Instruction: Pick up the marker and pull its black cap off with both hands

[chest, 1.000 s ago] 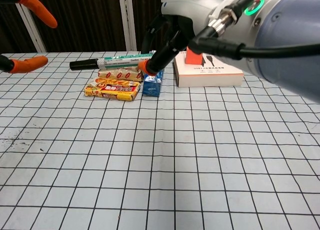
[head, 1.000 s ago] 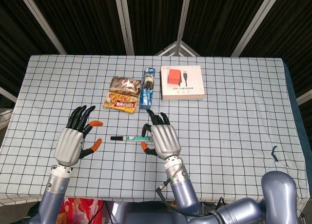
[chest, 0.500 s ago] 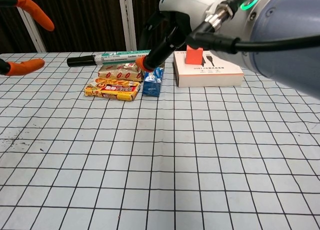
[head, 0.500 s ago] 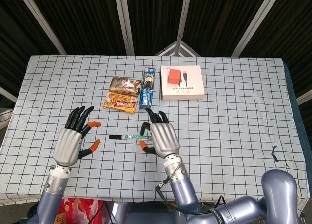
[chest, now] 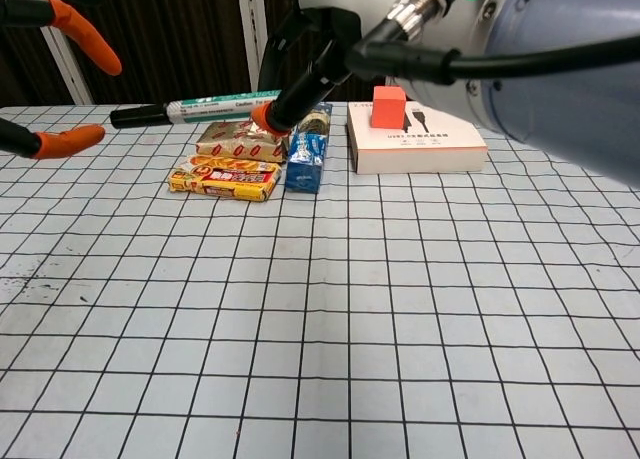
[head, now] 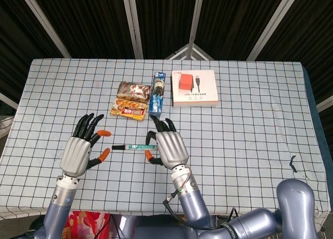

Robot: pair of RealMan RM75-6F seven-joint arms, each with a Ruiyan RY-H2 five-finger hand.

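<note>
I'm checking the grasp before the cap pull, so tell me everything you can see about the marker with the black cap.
The slim white marker with green lettering is held level above the checked tablecloth, its black cap on and pointing toward the left hand. The right hand pinches its far end between orange-tipped fingers. The left hand's fingers are spread near the cap, not touching it. It looks like smooth plastic.

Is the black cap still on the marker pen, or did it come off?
On. The black cap sits on the end of the white-and-green marker, which the right hand holds level; the left hand is apart from it.
</note>
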